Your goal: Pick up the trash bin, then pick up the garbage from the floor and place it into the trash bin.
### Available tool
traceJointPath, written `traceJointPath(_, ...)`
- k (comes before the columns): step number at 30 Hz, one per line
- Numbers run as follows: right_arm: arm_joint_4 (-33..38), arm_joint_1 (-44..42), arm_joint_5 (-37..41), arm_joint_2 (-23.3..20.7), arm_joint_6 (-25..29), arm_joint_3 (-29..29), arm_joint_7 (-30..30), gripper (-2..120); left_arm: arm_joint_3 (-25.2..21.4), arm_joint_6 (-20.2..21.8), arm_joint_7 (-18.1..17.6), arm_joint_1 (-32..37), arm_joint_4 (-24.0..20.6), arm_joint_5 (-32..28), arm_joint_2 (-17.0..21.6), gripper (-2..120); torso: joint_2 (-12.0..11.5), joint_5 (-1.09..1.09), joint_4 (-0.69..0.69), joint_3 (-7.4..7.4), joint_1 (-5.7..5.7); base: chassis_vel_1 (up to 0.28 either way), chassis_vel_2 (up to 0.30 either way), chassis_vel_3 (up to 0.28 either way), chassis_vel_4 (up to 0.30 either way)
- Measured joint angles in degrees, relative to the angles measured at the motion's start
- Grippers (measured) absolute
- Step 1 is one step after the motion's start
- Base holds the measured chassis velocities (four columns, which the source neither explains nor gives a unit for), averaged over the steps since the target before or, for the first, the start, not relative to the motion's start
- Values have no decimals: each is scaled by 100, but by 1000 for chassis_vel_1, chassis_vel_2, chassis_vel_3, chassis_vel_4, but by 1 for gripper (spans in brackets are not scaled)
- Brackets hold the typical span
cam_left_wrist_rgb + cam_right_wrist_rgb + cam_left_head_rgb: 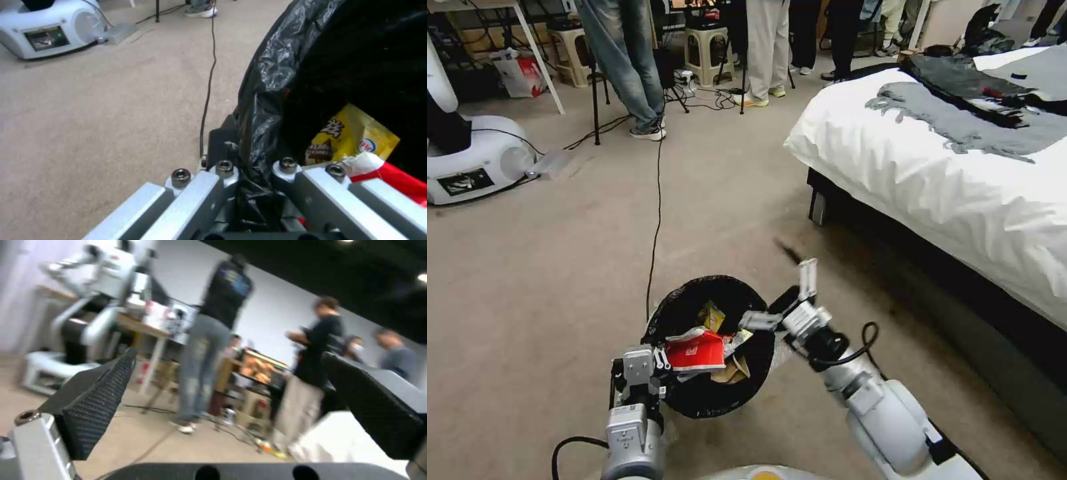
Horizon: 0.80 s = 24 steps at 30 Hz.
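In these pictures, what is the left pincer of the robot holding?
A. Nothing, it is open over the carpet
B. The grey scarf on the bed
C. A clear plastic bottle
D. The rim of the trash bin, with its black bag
D: in the left wrist view the left pincer is shut on the bag-covered rim of the trash bin; the head view shows it at the bin's left edge.

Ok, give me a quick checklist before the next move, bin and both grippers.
1. Left gripper clamped on the trash bin rim: ok.
2. Bin held upright, opening up: ok.
3. Garbage inside, red-white wrapper and yellow wrapper: ok.
4. Right gripper fingers open, holding nothing: ok.
5. Black cable on the floor beside the bin: not ok, snag risk.
6. More garbage on the floor: cannot tell.
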Motion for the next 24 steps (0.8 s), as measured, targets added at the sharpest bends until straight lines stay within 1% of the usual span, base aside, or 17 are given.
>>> traceJointPath(2, 0, -79, 0, 61, 17, 61, 47, 100, 3, -4, 0, 5, -17, -2, 2, 0, 0, 0, 0, 0, 0, 0, 0, 0, 0)
traceJointPath(4, -32, -359, -65, 296, 187, 219, 161, 100, 11, -8, 12, 20, -62, -17, 17, 0, 0, -1, 0, 0, 0, 0, 0, 0, 0)
traceJointPath(6, -95, -577, -159, 421, 346, 277, 233, 100, 19, -11, 31, 32, -109, -29, 32, 0, 0, -1, 0, 0, 0, 0, 0, 0, 0)
traceJointPath(13, -215, -859, -296, 522, 593, 354, 310, 100, 34, -13, 75, 38, -216, -82, 64, 0, 0, -1, 0, 0, -1, 0, 0, 0, 0)
traceJointPath(15, -274, -942, -314, 594, 674, 394, 357, 100, 40, -53, 200, 35, -273, -162, 95, 0, 0, -1, 0, 0, 0, 0, 0, 0, 0)
traceJointPath(16, -274, -942, -314, 594, 674, 394, 357, 100, 40, -53, 200, 35, -273, -162, 95, 0, 0, -1, 0, 0, 0, 0, 0, 0, 0)
traceJointPath(17, -306, -981, -320, 639, 712, 427, 372, 100, 42, -86, 318, 25, -321, -245, 124, 0, 0, -1, 0, 0, 0, 0, 0, 0, 0)
traceJointPath(18, -306, -981, -320, 639, 712, 427, 372, 100, 42, -86, 318, 25, -321, -245, 124, 0, 0, -1, 0, 0, 0, 0, 0, 0, 0)
traceJointPath(20, -327, -1009, -321, 672, 745, 485, 378, 100, 44, -95, 426, 11, -398, -361, 157, 0, 0, -1, 0, 0, 0, 0, 0, 0, 0)
traceJointPath(24, -340, -990, -309, 672, 749, 538, 376, 100, 52, -94, 476, -4, -431, -434, 165, 0, 0, -1, 0, 0, 0, 0, 0, 0, 0)
